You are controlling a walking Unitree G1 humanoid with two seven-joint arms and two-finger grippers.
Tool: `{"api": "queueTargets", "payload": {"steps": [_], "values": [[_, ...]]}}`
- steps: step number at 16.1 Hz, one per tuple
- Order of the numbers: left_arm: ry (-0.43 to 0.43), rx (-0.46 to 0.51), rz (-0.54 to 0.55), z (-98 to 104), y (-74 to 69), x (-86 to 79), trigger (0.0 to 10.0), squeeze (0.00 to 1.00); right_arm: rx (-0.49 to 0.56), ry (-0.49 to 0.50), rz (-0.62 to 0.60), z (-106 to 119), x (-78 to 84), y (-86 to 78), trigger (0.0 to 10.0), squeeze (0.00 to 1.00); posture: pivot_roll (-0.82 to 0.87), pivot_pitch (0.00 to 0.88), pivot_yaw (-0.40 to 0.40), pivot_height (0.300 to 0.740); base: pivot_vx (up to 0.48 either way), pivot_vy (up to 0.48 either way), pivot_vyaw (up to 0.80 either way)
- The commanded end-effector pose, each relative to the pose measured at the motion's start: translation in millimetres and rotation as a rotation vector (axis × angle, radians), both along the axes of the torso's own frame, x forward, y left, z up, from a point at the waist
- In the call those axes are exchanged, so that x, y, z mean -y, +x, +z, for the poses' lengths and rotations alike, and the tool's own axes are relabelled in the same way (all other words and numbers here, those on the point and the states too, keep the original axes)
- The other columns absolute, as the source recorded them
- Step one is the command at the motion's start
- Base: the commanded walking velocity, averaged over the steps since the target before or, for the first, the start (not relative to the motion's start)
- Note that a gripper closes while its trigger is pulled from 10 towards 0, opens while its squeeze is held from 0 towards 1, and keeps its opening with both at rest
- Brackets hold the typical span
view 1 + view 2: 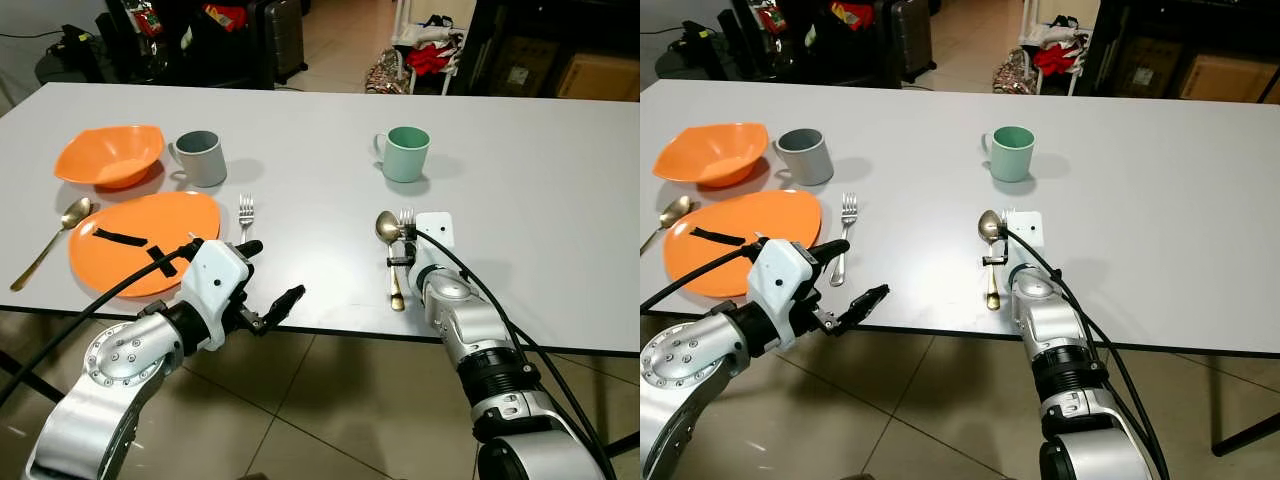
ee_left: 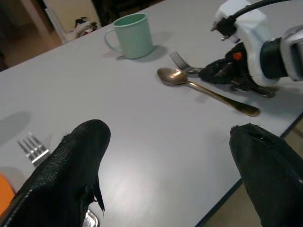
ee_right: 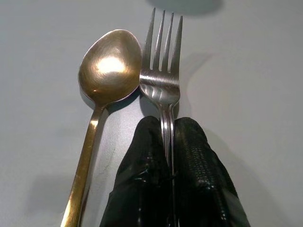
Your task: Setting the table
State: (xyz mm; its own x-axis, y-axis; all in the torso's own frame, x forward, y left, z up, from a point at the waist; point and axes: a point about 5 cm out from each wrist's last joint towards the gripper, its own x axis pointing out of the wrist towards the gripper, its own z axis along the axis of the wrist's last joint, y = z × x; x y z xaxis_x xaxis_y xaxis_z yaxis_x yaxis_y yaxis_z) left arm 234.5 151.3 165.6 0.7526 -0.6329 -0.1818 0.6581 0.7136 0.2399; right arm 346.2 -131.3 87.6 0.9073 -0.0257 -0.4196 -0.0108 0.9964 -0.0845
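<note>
Centrally on the white table (image 1: 520, 180), the right gripper (image 3: 168, 142) pinches the neck of a silver fork (image 3: 163, 71), its fingers clenched on it. Just at the fork's 9 o'clock lies a gold spoon (image 3: 106, 71), bowl touching the fork's head; a green mug (image 1: 405, 153) stands at 12 o'clock. Over the near table edge, the left gripper (image 1: 270, 285) hovers, fingers spread apart and grasping nothing, beside an orange plate (image 1: 140, 240).
</note>
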Motion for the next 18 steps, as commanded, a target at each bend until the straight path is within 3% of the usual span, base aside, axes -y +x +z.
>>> {"api": "queueTargets", "payload": {"steps": [1,12,13,15,18], "values": [[0.005,0.003,-0.021,3.3,1.3,1.8,10.0,0.0,-0.055,0.008,-0.02,-10.2,1.2,-3.9,10.0,0.0,0.04,0.046,0.075,0.74,0.0,0.0,0.0],[0.006,-0.041,-0.074,-3.7,-6.4,5.9,10.0,0.0,-0.058,0.012,-0.069,-8.6,11.5,-5.7,10.0,0.0,0.01,0.041,0.078,0.74,0.0,0.0,0.0],[0.012,-0.043,-0.078,-4.0,-7.4,5.9,10.0,0.0,-0.051,0.03,-0.07,-7.9,12.0,-6.1,10.0,0.0,0.02,0.043,0.076,0.74,0.0,0.0,0.0],[0.014,-0.04,-0.075,-2.6,-9.1,5.3,10.0,0.0,0.012,0.175,-0.07,1.0,18.6,-4.8,10.0,0.0,0.02,0.051,0.066,0.74,0.0,0.0,0.0],[0.008,-0.042,-0.068,-3.8,-11.8,6.2,10.0,0.0,0.032,0.191,-0.079,6.2,33.1,-6.9,10.0,0.0,0.01,0.054,0.058,0.74,0.0,0.0,0.0]]}}
